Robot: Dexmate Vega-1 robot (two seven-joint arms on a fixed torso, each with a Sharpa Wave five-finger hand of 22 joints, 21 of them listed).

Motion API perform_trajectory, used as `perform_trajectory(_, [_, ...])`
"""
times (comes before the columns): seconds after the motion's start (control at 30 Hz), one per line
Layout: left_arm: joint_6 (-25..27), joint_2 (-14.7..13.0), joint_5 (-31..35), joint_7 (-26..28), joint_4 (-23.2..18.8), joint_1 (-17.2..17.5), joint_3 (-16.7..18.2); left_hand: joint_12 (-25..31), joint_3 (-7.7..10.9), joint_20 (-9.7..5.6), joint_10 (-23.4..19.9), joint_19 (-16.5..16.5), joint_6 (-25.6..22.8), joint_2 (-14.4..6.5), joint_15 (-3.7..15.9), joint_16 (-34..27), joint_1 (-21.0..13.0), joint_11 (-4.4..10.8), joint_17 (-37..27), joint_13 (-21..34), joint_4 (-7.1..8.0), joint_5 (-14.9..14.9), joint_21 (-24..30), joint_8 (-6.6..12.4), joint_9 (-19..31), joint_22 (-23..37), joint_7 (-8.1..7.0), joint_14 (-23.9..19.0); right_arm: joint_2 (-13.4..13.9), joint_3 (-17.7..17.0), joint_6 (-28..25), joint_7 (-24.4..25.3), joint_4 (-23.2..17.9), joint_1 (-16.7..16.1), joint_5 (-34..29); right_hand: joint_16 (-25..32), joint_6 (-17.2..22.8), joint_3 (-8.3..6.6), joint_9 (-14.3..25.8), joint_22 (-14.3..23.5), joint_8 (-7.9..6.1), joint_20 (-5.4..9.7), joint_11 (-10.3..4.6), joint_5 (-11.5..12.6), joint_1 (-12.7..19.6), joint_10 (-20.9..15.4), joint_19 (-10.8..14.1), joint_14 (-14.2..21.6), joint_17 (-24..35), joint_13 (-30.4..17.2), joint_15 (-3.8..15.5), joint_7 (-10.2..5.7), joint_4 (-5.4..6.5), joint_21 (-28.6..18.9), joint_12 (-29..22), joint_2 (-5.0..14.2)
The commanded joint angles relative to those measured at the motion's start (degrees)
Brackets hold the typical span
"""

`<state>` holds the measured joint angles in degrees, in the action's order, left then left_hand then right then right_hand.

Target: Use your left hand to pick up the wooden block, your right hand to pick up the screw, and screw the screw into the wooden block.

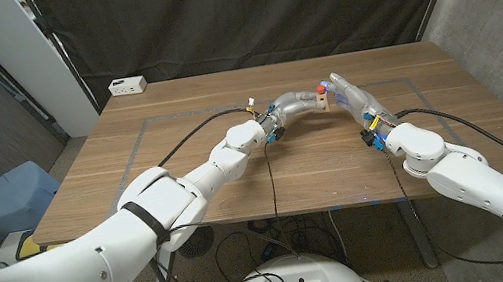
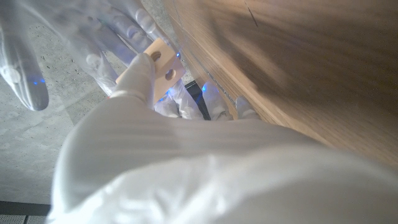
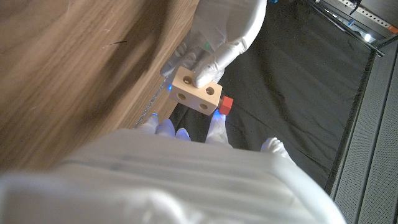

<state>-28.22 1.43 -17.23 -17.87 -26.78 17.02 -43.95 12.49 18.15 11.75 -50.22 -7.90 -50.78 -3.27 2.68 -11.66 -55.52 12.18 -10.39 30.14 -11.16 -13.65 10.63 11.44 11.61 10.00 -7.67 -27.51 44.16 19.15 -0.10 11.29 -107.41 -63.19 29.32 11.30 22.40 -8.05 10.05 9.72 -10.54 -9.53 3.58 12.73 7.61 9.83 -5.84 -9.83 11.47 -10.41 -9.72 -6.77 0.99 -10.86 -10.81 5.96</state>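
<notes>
Here the left hand is reaching in over the far middle of the table and is grasping the wooden block, holding it up off the surface; in the right wrist view its fingers are wrapping the block's top, leaving two holed faces showing. Just to the right, the right hand is meeting it and is open near the screw, whose red head is sitting right at one end of the block. The two hands are almost touching. The screw seems to be sitting in a hole in the block's end, so the next move is likely turning its shaft, hidden here, further into that hole.
</notes>
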Motion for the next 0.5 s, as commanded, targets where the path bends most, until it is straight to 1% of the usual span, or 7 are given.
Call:
perform_trajectory(0.03, [0.7,-0.3,-0.1,0.1,-1.0,0.6,0.1,0.4,2.37,0.17,-0.4,-0.3,-0.5,-1.4,1.55,0.0,0.8,-0.05,-0.2,0.2,2.31,-0.4,0.5,0.37,0.1,0.1,0.19,0.1,0.6,-0.6,-0.2,0.7,-1.3,-1.2,-0.2,0.4,0.6,-0.59,0.2,0.2,-0.14,0.16,0.17,0.2,-0.5,5.0,-0.1,-10.0,0.1,0.0,0.31,0.08,-0.04,-0.2,-0.2,0.06])
perform_trajectory(0.27, [0.9,-0.3,-0.6,0.1,-1.0,0.7,0.4,0.4,2.37,0.19,-0.4,-0.3,-0.4,-1.4,1.58,0.0,1.0,-0.03,-0.2,0.1,2.38,-0.4,0.5,0.33,0.1,0.1,0.04,0.1,0.9,-0.6,-0.4,0.5,-1.6,-1.3,-0.6,0.4,0.7,-0.62,0.2,0.2,-0.15,0.12,0.10,0.2,-0.5,4.9,0.0,-9.9,0.1,0.0,0.31,0.04,-0.03,-0.3,-0.2,0.06])
perform_trajectory(0.5, [0.6,0.8,-0.6,-0.2,1.7,-0.4,0.4,0.3,2.39,0.15,-0.3,-0.2,-0.5,-1.4,1.55,0.0,0.9,-0.08,-0.2,0.1,2.33,-0.4,0.5,0.34,0.1,0.1,0.13,0.1,1.3,-0.6,-0.8,0.3,-2.0,-1.5,-0.7,0.4,0.7,-0.64,0.2,0.2,-0.15,0.09,0.06,0.2,-0.5,4.8,0.1,-9.9,0.1,0.0,0.32,0.13,-0.03,-0.3,-0.3,0.05])
